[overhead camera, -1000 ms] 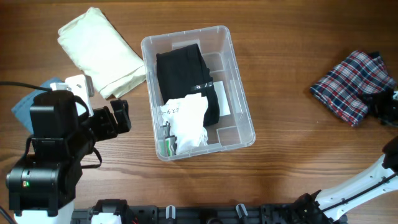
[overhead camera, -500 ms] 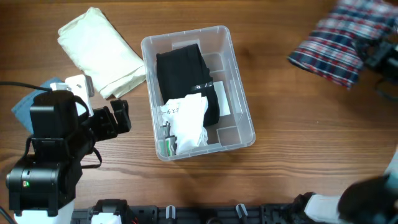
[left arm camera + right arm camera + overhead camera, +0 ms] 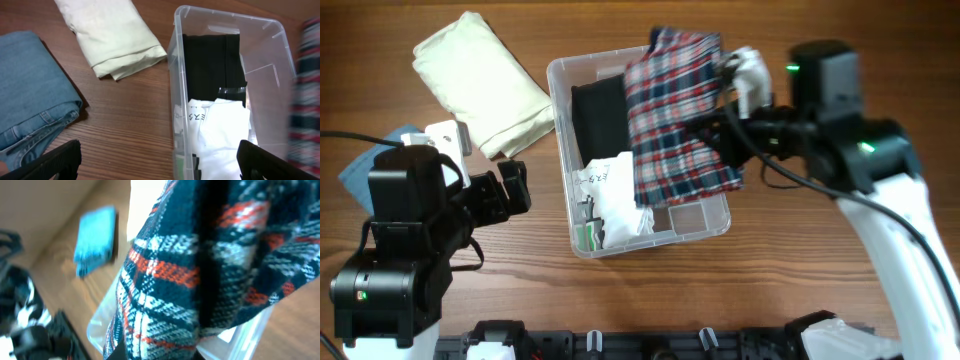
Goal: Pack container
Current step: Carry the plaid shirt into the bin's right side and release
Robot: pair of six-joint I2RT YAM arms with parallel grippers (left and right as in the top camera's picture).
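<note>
Step in hand: we judge this to be the delivery of a folded plaid shirt [image 3: 675,115] into the container [image 3: 561,160]; release is not yet made.

Right gripper [image 3: 720,122]: pinching the plaid shirt at the cloth's right edge, right of frame centre in the overhead view; its jaws are largely hidden by fabric, and the right wrist view is filled by plaid weave [image 3: 200,270]; we infer the grip from the cloth hanging clear over the tub.

Container: centre of the overhead frame, on the wooden table [image 3: 790,290]; it lies directly under the shirt and just left of the right gripper; a black garment [image 3: 598,115] occupies its upper left and a white garment [image 3: 620,195] its lower left; the right half appears free.

Left gripper [image 3: 502,193]: spread wide and holding nothing, left of the container at lower left, apart from it; a cream garment [image 3: 485,85] and blue jeans [image 3: 30,95] lie outside the tub at upper left.

Next move, in our judgement: lower the shirt into the free right half, keep its overhanging lower edge inside the rim, then release.
</note>
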